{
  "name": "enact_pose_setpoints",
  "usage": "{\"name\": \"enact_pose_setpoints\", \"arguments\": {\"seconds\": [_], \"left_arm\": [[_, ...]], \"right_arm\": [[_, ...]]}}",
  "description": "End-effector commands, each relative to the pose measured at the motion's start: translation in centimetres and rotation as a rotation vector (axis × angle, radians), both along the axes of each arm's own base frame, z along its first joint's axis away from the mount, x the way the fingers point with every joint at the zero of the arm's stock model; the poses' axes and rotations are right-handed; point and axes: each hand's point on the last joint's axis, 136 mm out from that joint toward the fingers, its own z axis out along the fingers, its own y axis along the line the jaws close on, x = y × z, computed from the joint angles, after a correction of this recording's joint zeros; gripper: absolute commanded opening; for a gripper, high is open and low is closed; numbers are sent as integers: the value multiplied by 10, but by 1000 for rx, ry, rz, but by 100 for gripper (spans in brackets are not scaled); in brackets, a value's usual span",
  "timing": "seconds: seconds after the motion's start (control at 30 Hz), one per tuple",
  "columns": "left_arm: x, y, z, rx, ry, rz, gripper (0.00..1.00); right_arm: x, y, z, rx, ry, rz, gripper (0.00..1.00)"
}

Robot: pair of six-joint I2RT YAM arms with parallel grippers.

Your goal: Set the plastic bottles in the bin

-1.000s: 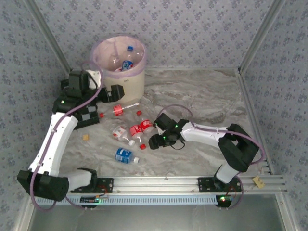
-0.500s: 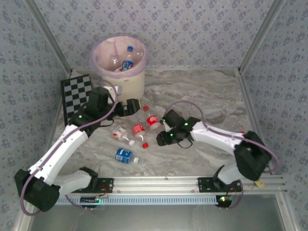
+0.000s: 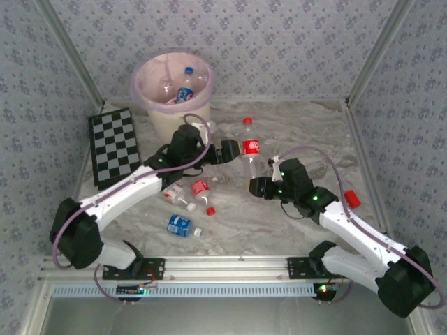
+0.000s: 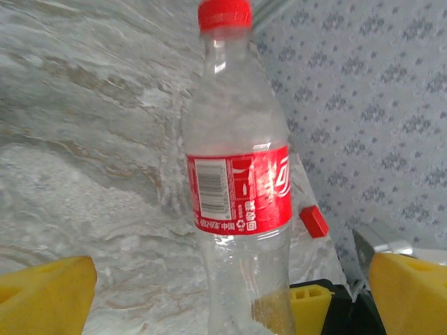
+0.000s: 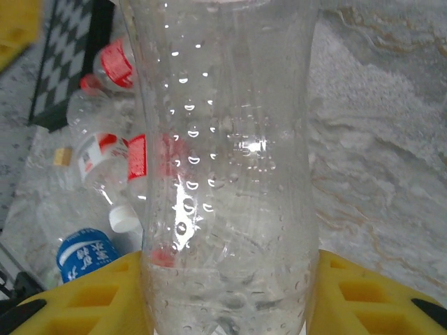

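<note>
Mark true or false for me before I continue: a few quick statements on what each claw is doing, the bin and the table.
1. The right claw holds a clear plastic bottle with a red label and red cap upright. True.
2. The left claw is shut on that bottle. False: its fingers stand wide open, to either side of the bottle.
3. The round cream-white bin lined with a pink bag is empty. False: bottles lie inside it.
4. A blue-labelled clear bottle lies on the marbled table. True.
</note>
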Motion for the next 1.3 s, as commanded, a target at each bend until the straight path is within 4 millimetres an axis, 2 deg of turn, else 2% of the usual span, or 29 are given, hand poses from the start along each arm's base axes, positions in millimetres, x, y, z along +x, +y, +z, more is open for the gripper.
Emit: {"name": "enact_pose_setpoints", "arguments": {"seconds": [0.0,0.1,0.3,0.47,0.63,0.87,0.97,1.1,1.13,1.17,1.27], "left_arm": [[5,-17,37,-57,-91,-39,100],[8,-29,22,-68,-54,-50,98],[9,-56,11,-68,-26,-101,90],[13,-64,-1,-55,-7,-105,89],[14,-67,-5,-54,-2,-108,71],[17,-68,-6,-37,0,-107,56],[19,-66,-4,-19,-11,-103,54],[25,-57,11,23,-54,-100,53],[27,-53,17,31,-69,-97,52],[31,-48,26,39,-89,-91,50],[43,-26,58,55,-155,-64,42]], "right_arm": [[3,5,14,67,-44,0,42],[1,9,15,76,-54,15,42],[2,13,17,80,-62,23,41],[3,14,16,77,-60,21,41],[5,15,11,63,-49,23,40],[8,16,10,48,-48,28,41],[7,14,10,16,-47,38,55],[4,0,12,-70,-49,36,89],[5,-6,13,-93,-48,29,95],[4,-13,13,-117,-42,21,99],[6,-32,14,-163,-29,-8,100]]}}
